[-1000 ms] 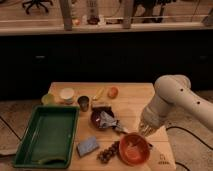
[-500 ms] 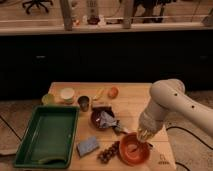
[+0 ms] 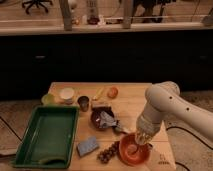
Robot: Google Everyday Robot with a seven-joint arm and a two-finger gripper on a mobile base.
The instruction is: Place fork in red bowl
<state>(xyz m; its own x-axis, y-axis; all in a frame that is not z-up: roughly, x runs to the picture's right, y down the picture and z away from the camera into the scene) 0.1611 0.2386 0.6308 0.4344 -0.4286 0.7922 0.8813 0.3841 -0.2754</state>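
One arm reaching down | gripper (image 3: 138, 141) low over red bowl (image 3: 134, 150), near table's (image 3: 130, 100) front edge | finger state: cannot tell | fork not discernible

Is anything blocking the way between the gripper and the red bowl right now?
Nothing visible does. The gripper hangs directly over the red bowl, at its upper right rim, with no object between them. The dark maroon bowl with the crumpled wrapper sits off to the left, clear of that path.
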